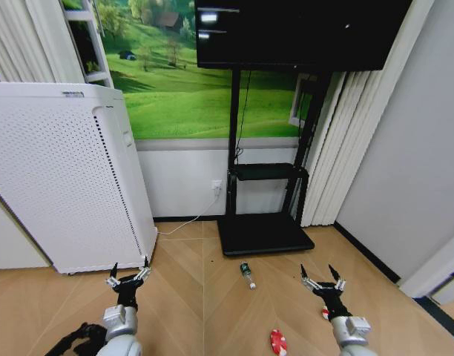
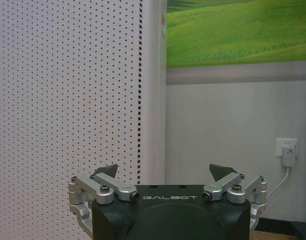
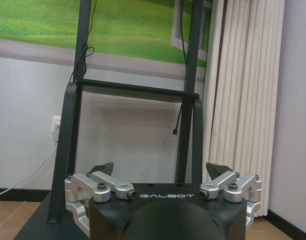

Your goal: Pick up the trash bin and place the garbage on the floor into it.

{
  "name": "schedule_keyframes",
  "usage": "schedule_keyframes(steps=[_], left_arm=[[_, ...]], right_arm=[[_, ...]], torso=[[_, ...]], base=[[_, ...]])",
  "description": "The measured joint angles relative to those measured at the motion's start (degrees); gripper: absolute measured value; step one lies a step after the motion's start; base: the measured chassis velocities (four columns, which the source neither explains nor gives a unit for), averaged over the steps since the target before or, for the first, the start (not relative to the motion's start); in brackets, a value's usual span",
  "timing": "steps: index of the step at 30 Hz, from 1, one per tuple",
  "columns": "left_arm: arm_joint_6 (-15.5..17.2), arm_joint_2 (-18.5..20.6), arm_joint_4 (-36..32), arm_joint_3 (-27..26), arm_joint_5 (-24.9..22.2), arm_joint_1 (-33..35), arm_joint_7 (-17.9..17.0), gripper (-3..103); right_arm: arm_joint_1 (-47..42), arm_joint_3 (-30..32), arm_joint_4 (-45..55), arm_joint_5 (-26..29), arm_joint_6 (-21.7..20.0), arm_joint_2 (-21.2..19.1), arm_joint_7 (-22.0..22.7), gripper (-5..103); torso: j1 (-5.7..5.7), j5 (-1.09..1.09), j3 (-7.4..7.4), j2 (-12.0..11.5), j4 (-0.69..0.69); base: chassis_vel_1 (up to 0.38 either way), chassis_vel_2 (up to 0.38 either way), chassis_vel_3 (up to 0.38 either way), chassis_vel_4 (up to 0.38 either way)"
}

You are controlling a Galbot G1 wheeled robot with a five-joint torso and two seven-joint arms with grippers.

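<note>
head view: bottle (image 1: 247,275) lies between the spread left claw (image 1: 128,276) and spread right claw (image 1: 322,278).

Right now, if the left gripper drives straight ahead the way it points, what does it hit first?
Most likely the white perforated appliance. The left gripper, open and holding nothing, faces the appliance's corner edge, with bare wall just beside it. Depth is unclear, so it could slip past to the wall.

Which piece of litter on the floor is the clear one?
The bottle, lying on the floor just in front of the TV stand base. It is clear with a green label; the other pieces, like the wrapper, are red and white.
</note>
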Motion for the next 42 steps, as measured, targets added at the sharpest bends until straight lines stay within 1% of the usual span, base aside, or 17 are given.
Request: schedule_keyframes(steps=[4, 7, 9, 11, 13, 15, 16, 20, 21, 24, 25, 30, 32, 34, 39, 40, 42], left_arm=[[0.0, 0.41, -0.83, -0.47, 0.48, 0.43, -0.18, 100], [1.3, 1.74, -1.98, -2.13, 2.08, 1.37, -2.5, 100], [1.69, 2.13, -2.3, -2.56, 2.33, 1.76, -3.21, 100], [3.33, 3.24, -3.46, -3.91, 2.78, 3.39, -5.01, 100], [4.04, 3.57, -3.84, -4.24, 2.86, 3.99, -5.54, 100], [7.45, 4.82, -5.23, -4.72, 2.86, 5.86, -7.48, 100], [7.45, 4.82, -5.23, -4.72, 2.86, 5.86, -7.48, 100], [10.66, 8.01, -6.63, -6.26, 1.87, 8.08, -8.94, 100], [10.66, 8.01, -6.63, -6.26, 1.87, 8.08, -8.94, 100], [13.22, 10.61, -8.01, -10.58, 0.39, 10.85, -10.2, 100], [13.22, 10.61, -8.01, -10.58, 0.39, 10.85, -10.2, 100], [14.42, 12.4, -8.52, -15.89, -0.68, 15.13, -10.09, 100], [14.8, 12.55, -8.68, -16.93, -0.93, 16.35, -9.9, 103], [15.72, 12.59, -9.06, -19.41, -1.34, 19.63, -9.44, 101], [16.37, 12.75, -8.41, -22.34, -1.28, 22.99, -9.29, 99], [16.66, 13.0, -7.76, -24.27, -1.3, 24.76, -9.15, 99], [16.68, 13.32, -7.2, -25.52, -1.51, 26.1, -8.81, 99]], right_arm=[[0.01, 0.18, -0.01, 0.24, 0.02, -0.24, 0.0, 100], [0.12, 0.69, -0.01, 0.95, 0.03, -0.76, 0.02, 100], [0.2, 0.78, -0.01, 1.08, 0.02, -0.87, 0.04, 100], [0.37, 0.94, -0.01, 1.54, -0.03, -1.19, 0.13, 100], [0.39, 1.01, -0.01, 1.71, -0.08, -1.25, 0.16, 100], [0.2, 1.78, 0.07, 1.99, -0.13, -1.24, 0.25, 100], [0.2, 1.78, 0.07, 1.99, -0.13, -1.24, 0.25, 100], [-0.36, 3.42, 0.36, 2.05, -0.13, -1.08, 0.33, 100], [-0.36, 3.42, 0.36, 2.05, -0.13, -1.08, 0.33, 100], [0.33, 3.45, 0.27, 2.83, -0.13, -1.59, 0.37, 100], [0.33, 3.45, 0.27, 2.83, -0.13, -1.59, 0.37, 100], [1.17, 2.99, -0.59, 3.69, -0.15, -2.24, 0.38, 100], [1.3, 2.9, -0.75, 3.88, -0.15, -2.44, 0.39, 100], [1.75, 2.82, -0.99, 4.69, -0.21, -2.94, 0.39, 100], [2.25, 2.9, -1.07, 5.94, -0.45, -3.59, 0.42, 100], [2.5, 3.05, -1.11, 6.7, -0.55, -4.07, 0.43, 100], [2.67, 3.23, -1.27, 7.17, -0.6, -4.37, 0.44, 100]], torso=[[0.0, 0.0, -0.1, -0.07, 0.0], [0.03, 0.0, -0.1, -0.06, 0.0], [0.04, -0.01, -0.09, -0.04, 0.0], [0.05, 0.0, -0.04, 0.03, 0.0], [0.06, 0.0, -0.02, 0.06, 0.01], [0.08, 0.0, 0.04, 0.14, 0.02], [0.08, 0.0, 0.04, 0.14, 0.02], [0.1, -0.01, 0.13, 0.24, -0.03], [0.1, -0.01, 0.13, 0.24, -0.03], [0.11, 0.0, 0.19, 0.31, 0.02], [0.11, 0.0, 0.19, 0.31, 0.02], [0.13, 0.0, 0.24, 0.38, 0.0], [0.13, -0.01, 0.26, 0.39, 0.0], [0.14, 0.0, 0.28, 0.42, 0.02], [0.15, 0.0, 0.3, 0.46, 0.01], [0.15, -0.01, 0.31, 0.47, 0.01], [0.15, -0.01, 0.33, 0.48, 0.01]], base=[[0.0, 0.0, 0.0, 0.0], [0.0, 0.0, 0.0, 0.0], [0.0, 0.0, 0.0, 0.0], [0.0, 0.0, 0.0, 0.0], [0.0, 0.0, 0.0, 0.0], [0.0, 0.0, 0.0, 0.0], [0.0, 0.0, 0.0, 0.0], [0.0, 0.0, 0.0, 0.0], [0.0, 0.0, 0.0, 0.0], [0.0, 0.0, 0.0, 0.0], [0.0, 0.0, 0.0, 0.0], [0.0, 0.0, 0.0, 0.0], [0.0, 0.0, 0.0, 0.0], [0.0, 0.0, 0.0, 0.0], [0.0, 0.0, 0.0, 0.0], [0.0, 0.0, 0.0, 0.0], [0.0, 0.0, 0.0, 0.0]])
